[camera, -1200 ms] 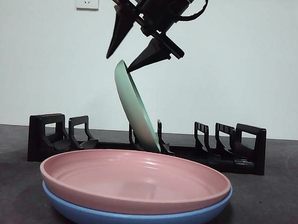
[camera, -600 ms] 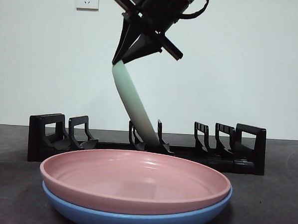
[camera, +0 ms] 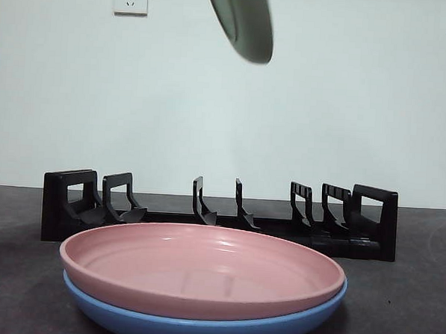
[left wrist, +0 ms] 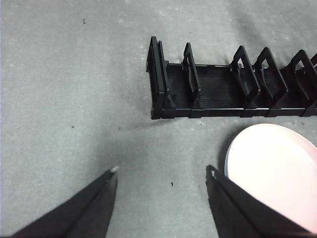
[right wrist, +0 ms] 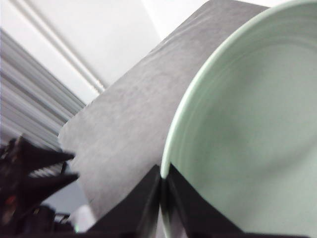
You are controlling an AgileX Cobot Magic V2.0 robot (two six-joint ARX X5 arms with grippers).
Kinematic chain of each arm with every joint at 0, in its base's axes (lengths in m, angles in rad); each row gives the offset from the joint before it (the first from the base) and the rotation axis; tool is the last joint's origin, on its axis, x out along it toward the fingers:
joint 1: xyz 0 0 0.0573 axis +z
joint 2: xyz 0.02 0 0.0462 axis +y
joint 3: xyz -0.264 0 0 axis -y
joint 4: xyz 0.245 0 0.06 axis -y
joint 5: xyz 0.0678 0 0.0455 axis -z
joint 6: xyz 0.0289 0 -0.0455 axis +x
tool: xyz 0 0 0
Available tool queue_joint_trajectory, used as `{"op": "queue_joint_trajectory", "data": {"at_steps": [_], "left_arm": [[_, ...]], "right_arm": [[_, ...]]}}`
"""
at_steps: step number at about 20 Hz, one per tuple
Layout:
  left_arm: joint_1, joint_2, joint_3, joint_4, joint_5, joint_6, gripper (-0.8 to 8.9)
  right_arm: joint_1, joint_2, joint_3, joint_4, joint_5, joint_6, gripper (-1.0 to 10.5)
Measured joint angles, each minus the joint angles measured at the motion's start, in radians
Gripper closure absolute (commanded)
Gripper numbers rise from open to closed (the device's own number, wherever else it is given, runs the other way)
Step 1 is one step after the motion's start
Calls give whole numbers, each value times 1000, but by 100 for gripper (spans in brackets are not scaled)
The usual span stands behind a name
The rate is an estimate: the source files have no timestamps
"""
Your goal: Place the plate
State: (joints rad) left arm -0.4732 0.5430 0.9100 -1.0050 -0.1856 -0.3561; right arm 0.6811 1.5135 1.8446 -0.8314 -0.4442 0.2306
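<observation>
Held high above the black slotted rack (camera: 220,215): a smooth, glossy pale-green plate (camera: 242,20), tilted, only its lower edge visible at the top of the front view. In the right wrist view, rim of the same green plate (right wrist: 247,129) pinched between the closed jaws of the right gripper (right wrist: 162,198), shallow ringed bowl facing the camera, matte grey surface (right wrist: 124,119) behind. Nearest the front camera, a pink plate (camera: 203,267) nested in a blue plate (camera: 200,327), both round and shiny. Seen from the left wrist: left gripper (left wrist: 161,178) hovering with jaws spread wide, gripping nothing, near the rack's end and the pink plate's edge.
</observation>
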Motion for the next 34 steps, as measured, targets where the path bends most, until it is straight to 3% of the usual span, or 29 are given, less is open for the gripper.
{"op": "queue_joint_trajectory", "data": {"at_steps": [6,10,14,21,27,34], "left_arm": [[0,0,0,0,0,0,536],[0,0,0,0,0,0,536],[0,0,0,0,-1,0,536],[0,0,0,0,-1,0,536],[0,0,0,0,-1,0,536],[0,0,0,0,-1,0,536]], "right_arm": [[111,-365,-378,230,86,-33,936],[212,-560,-642,339,226,-32,936],[357,-628,-794,341,381,-40,937],[619,-470,-857,199,582,-62,937],[639,-237,-857,199,608,-180,936],[639,-100,-857,199,655,-296,936]]}}
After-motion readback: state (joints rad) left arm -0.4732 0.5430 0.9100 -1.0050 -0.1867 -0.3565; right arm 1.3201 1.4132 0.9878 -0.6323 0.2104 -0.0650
